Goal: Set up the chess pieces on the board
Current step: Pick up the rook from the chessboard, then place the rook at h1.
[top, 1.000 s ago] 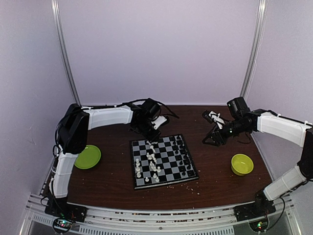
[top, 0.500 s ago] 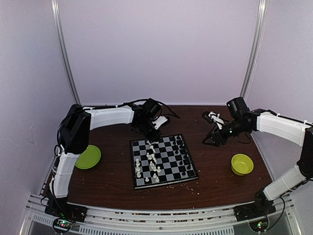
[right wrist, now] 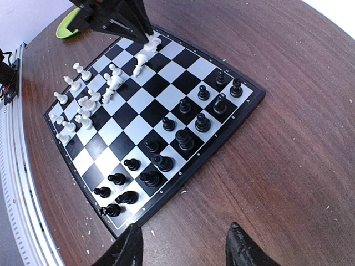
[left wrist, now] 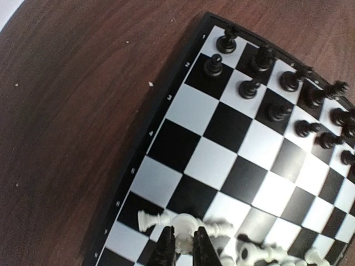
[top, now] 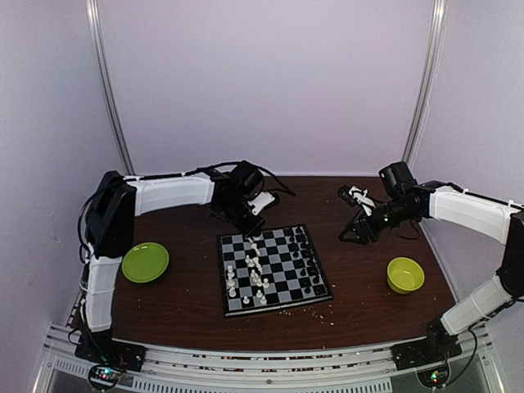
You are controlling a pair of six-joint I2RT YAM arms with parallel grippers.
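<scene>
Pinching one white piece (left wrist: 183, 230) with the left gripper (left wrist: 183, 246), bottom centre of the left wrist frame, on the board (left wrist: 227, 126) near its numbered rim. Just left of it, a fallen white piece (left wrist: 152, 220) lies with its long axis across the frame. I count sixteen black pieces (right wrist: 184, 138), upright, in two rows of eight. The remaining whites are too clustered to count. The right gripper (right wrist: 184, 235) has its jaws wide apart, off the board's lower edge.

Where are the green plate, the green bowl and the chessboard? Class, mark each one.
green plate (top: 145, 263), top external view, its bare middle.
green bowl (top: 405, 276), top external view, its inside wall.
chessboard (right wrist: 145, 108), right wrist view, a bare square near its middle.
</scene>
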